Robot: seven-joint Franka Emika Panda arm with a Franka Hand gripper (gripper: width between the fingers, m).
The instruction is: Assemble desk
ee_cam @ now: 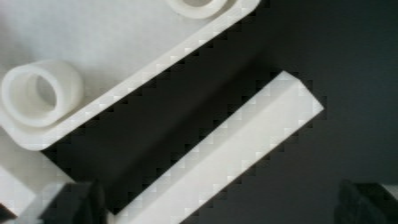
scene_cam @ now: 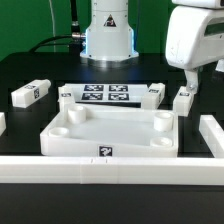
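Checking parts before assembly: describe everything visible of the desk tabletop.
The tabletop is a large white rectangular tray, plastic by its look, with a raised rim and a round socket in each corner. It lies flat on the black table, hollow side up, with a small black-and-white tag on its front wall. The sockets are empty, and the hand is not touching it.

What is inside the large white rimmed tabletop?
Only round corner sockets show in the white plastic tabletop; nothing loose. Its near rim hides part of the floor.
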